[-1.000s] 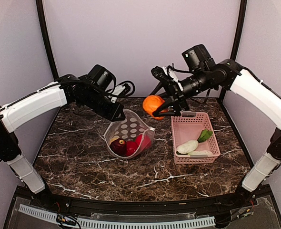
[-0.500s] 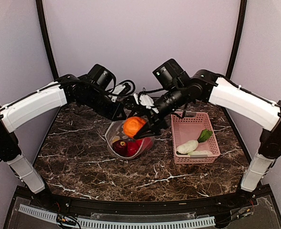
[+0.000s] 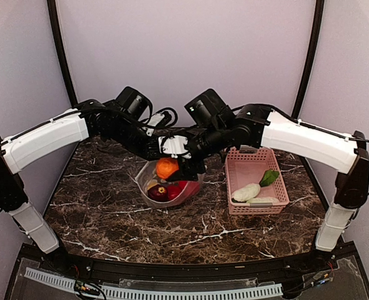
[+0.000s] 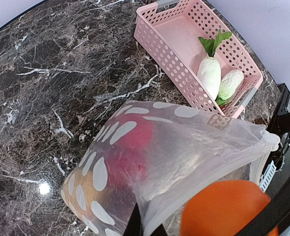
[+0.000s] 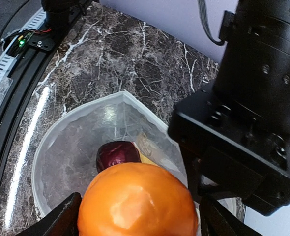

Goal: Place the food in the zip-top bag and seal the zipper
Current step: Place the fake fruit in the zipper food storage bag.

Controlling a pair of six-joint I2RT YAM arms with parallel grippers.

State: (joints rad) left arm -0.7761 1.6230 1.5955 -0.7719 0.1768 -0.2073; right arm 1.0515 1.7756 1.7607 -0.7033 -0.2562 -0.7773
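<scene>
Marble tabletop [image 3: 109, 212] below, the right gripper [image 5: 139, 216] releases a round orange toy fruit [image 5: 137, 196] straight above the clear dotted plastic bag [image 4: 150, 157] pinched open by the left gripper [image 3: 154, 152].

White-shelled left arm [image 3: 47, 134], matching right arm [image 3: 303, 136], black joints and wrists, looping black cables [image 3: 164, 114]

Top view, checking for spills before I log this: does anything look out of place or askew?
Nothing stands out. The right gripper releases the orange over the open zip-top bag, whose rim the left gripper pinches. The radish and cabbage lie in the pink basket; nothing looks spilled.
</scene>
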